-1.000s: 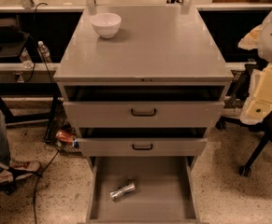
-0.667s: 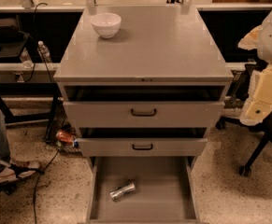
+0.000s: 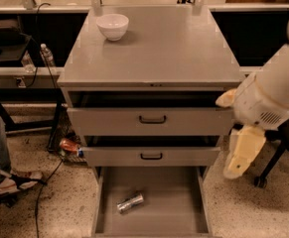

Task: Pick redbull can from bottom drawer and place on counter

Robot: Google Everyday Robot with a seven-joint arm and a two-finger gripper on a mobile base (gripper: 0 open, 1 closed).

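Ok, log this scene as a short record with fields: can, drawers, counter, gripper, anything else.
can: slim silver redbull can with blue patches, lying on its side in the bottom drawer
bottom drawer: lowest grey metal drawer, pulled out
upper drawers: two grey drawers with black handles, each slightly open
counter: flat grey cabinet top, with a white bowl near its back left corner
gripper: cream gripper, right of the cabinet, apart from the can
floor: orange-red can left of the cabinet
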